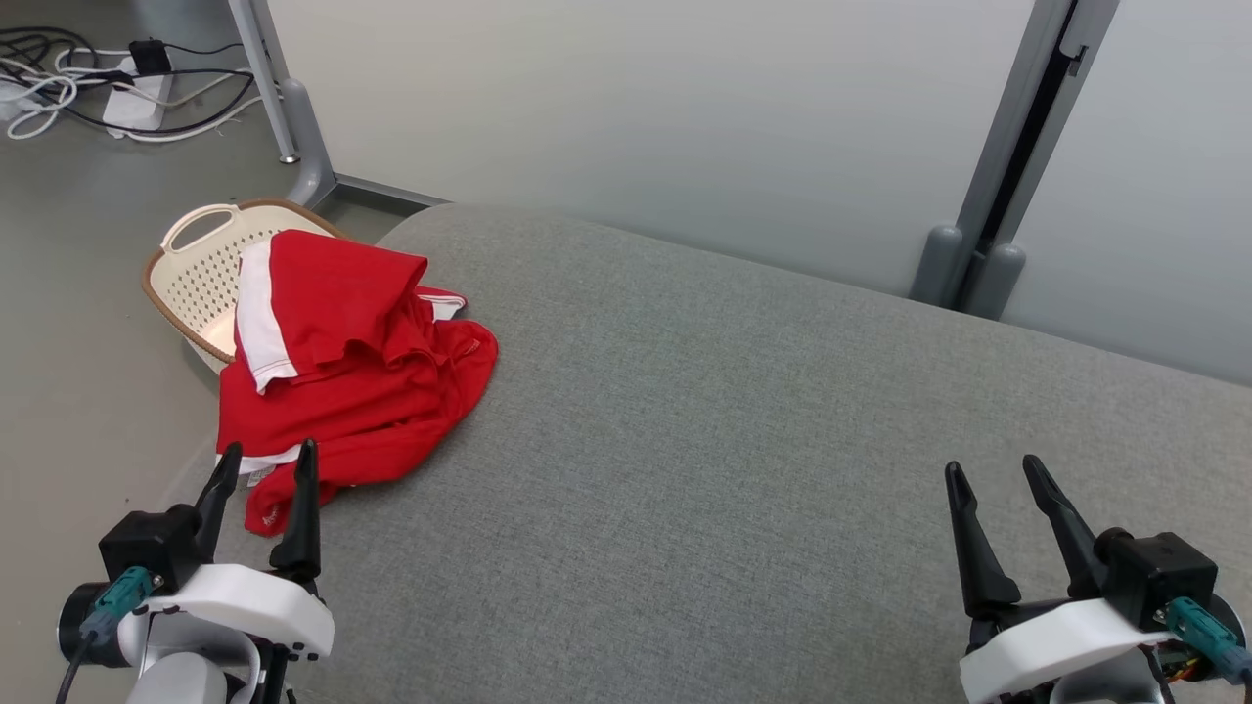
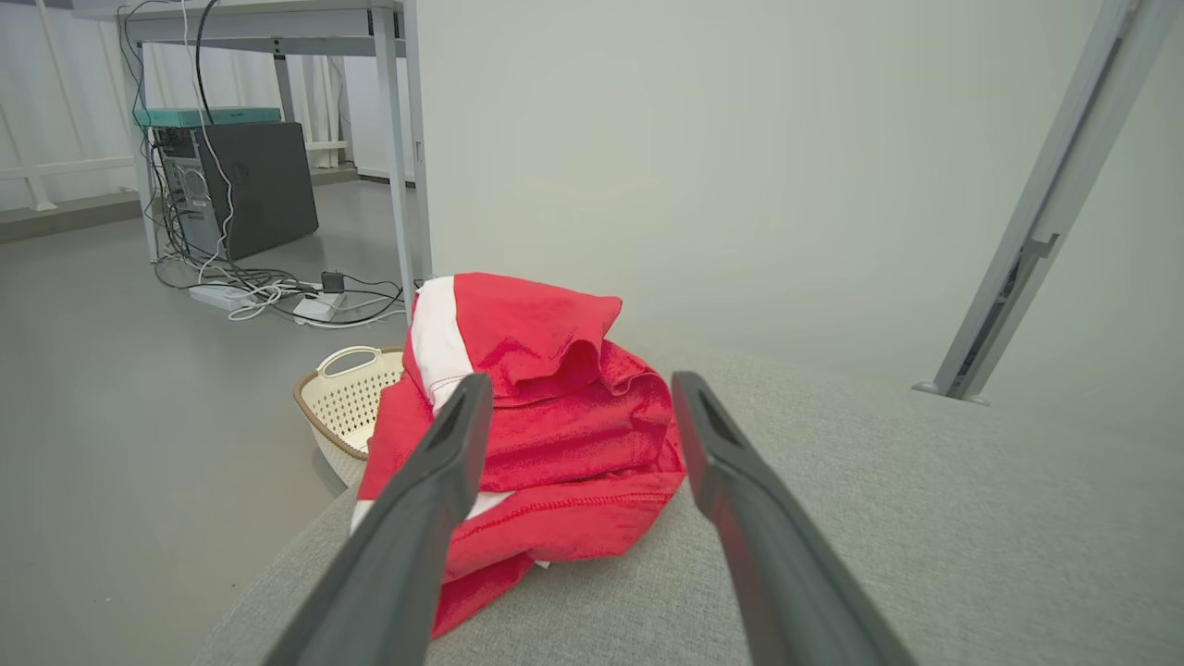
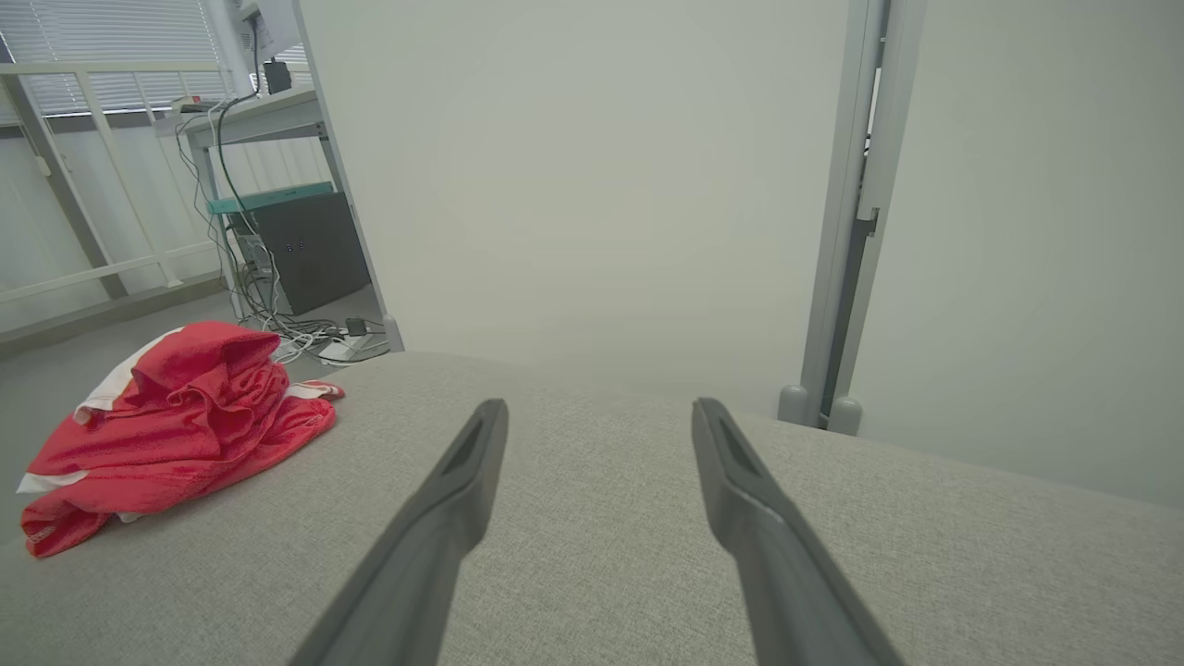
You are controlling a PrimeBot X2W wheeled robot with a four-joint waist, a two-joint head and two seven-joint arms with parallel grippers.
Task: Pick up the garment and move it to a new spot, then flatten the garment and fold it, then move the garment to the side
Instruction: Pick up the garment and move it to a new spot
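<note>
Crumpled red garment (image 1: 342, 391), white-trimmed, soft knit, heaped at left edge of grey woven bench (image 1: 734, 440), near perforated cream basket (image 1: 196, 274). Tag unreadable. Left gripper (image 1: 271, 448), right gripper (image 1: 991, 465): fingers spread, empty.

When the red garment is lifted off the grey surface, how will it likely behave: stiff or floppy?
Probably floppy: the red garment lies crumpled in soft folds, so it should sag and unfurl from a single pinch. It is likely light, since it looks like thin fabric. It sits at the edge of the grey surface by the basket, so a push could slide it off.
</note>
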